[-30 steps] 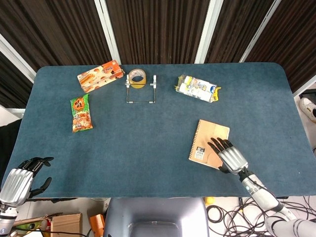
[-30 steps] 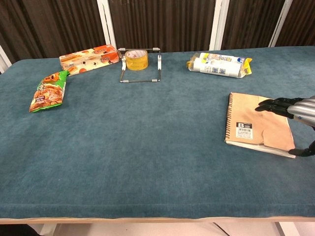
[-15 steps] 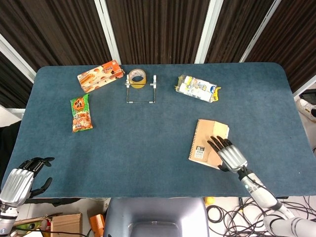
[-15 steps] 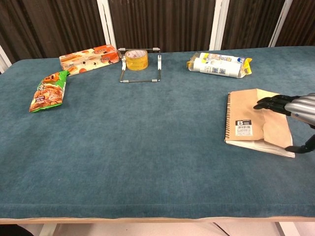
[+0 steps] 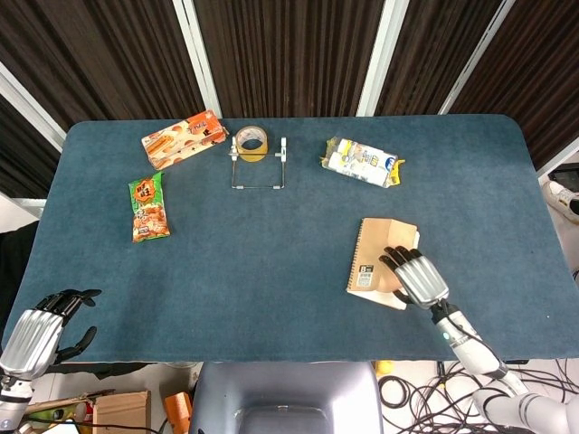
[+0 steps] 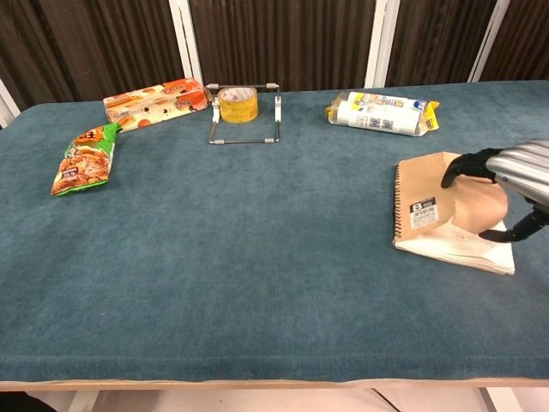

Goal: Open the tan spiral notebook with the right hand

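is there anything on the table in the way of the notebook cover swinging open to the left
Nothing visible. The right hand holds the lifted cover of the tan spiral notebook, and the table left of its spiral edge is bare. The nearest thing, the clear packet with white rolls, lies well behind it.

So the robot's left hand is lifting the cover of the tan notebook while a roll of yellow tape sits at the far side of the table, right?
Not quite: it is the right hand lifting the cover of the tan notebook, as the chest view shows. The left hand hangs off the table's near edge, holding nothing. The roll of yellow tape does sit at the far side of the table.
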